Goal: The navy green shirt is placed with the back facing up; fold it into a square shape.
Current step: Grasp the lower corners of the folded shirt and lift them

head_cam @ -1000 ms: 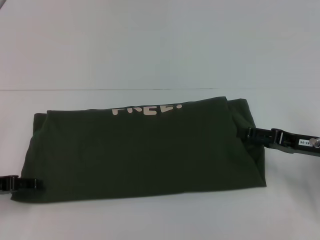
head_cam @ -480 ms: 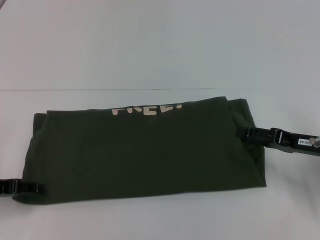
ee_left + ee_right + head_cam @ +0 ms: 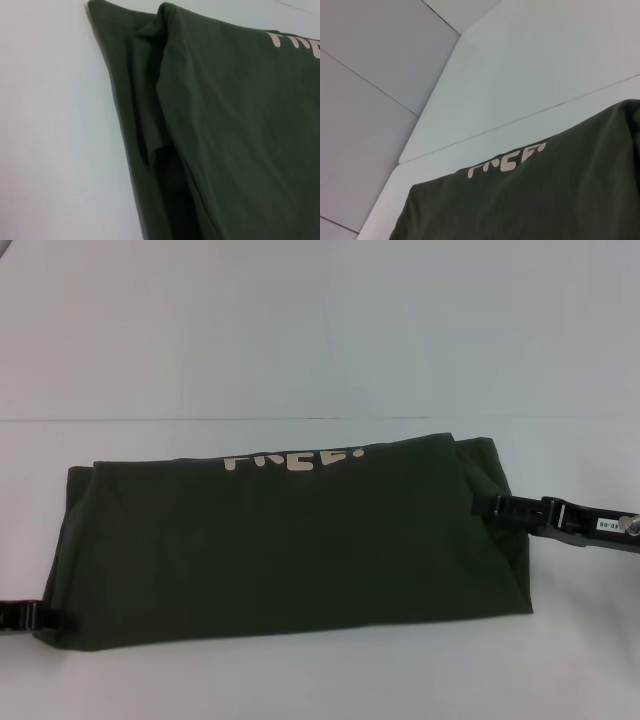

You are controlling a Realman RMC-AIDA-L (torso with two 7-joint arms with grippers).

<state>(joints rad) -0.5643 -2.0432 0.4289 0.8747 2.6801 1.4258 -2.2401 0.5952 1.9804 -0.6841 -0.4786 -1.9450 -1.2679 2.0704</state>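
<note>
In the head view, the left gripper (image 3: 40, 617) touches the near left corner of the dark olive-green cotton shirt (image 3: 290, 545), folded into a wide band on the white desk (image 3: 300, 340); the right gripper (image 3: 500, 507) meets its right edge. I cannot tell how either gripper's jaws stand. The head and left wrist views show the layered side folds (image 3: 150, 125).

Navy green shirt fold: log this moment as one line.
navy green shirt: folded into a wide band on white table, lettering showing | left pincer: at near-left corner | right pincer: at right edge
</note>
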